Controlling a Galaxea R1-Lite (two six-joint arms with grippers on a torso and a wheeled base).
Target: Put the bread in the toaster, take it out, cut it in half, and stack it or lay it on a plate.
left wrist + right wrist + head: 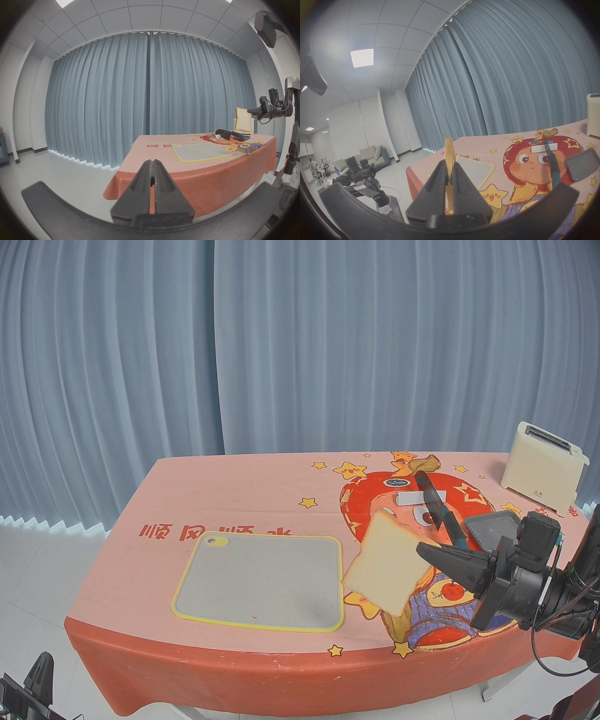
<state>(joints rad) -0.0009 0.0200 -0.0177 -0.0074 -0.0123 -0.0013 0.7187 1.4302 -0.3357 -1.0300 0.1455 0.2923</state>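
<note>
**Left to right.** Your left end effector (152, 164) sits low, off the tabletop's (250, 502) left front corner. The left wrist view shows its fingers pressed together on nothing. One yellow-rimmed cutting board (259, 580) lies flat on the tabletop. Just right of it, one slice of bread (387, 565) hangs in the air, clamped at its right edge by your right end effector (424, 550). The right wrist view gives you the slice edge-on between the fingers. The left wrist view gives its broad face, upright and clear of the cloth. Behind it lie one dark-bladed knife (437, 505) and one grey plate (494, 526), side by side. One white toaster (542, 468) stands at the far right corner.
</note>
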